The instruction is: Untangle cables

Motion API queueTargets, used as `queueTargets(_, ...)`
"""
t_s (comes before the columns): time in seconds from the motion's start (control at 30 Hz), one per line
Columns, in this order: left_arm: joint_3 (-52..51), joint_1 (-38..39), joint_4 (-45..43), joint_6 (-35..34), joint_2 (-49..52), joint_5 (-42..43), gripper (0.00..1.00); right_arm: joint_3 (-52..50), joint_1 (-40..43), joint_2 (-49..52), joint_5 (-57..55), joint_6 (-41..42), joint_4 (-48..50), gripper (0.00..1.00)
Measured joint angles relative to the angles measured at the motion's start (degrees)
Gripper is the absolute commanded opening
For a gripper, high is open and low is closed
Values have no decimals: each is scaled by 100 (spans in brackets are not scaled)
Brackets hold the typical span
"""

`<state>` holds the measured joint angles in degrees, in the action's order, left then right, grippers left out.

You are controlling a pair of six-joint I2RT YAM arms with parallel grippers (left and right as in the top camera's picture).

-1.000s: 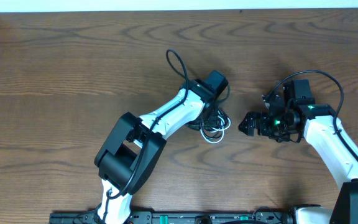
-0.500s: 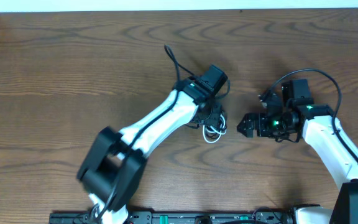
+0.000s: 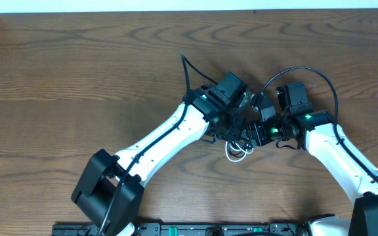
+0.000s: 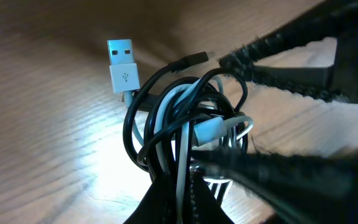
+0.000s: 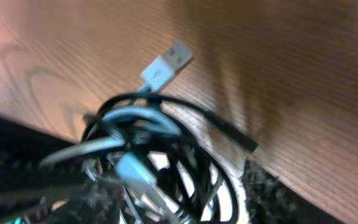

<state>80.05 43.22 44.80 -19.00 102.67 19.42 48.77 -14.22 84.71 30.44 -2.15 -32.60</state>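
Observation:
The cables are one tangled bundle of black and white loops, lifted slightly off the wood. A white USB plug and a black plug end stick out of it. My left gripper is shut on a few strands at the bundle's lower edge. In the overhead view the left gripper and right gripper meet over the cables. In the right wrist view the right gripper stands open. Its fingers sit on either side of the cables, near the white USB plug.
Bare brown wood table lies all round. A thick black arm cord loops above the right wrist, and another rises behind the left wrist. The table's far edge runs along the top.
The left arm carried the bundle right and toward the front. The right gripper came left to meet it, and its jaws have narrowed around the tangle.

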Motion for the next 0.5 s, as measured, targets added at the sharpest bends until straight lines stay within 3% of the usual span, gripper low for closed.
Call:
queueTargets(0.03,0,9,4,0,0,-2,7,0,0,0,-33,15,-13,27)
queueTargets(0.2,0,7,13,4,0,2,7,-28,0,0,-315,-11,-39,1)
queueTargets(0.4,0,9,7,4,0,48,7,-195,0,0,-761,157,-52,1)
queueTargets(0.5,0,9,20,4,0,22,8,-278,-7,0,-1978,1167,-389,1)
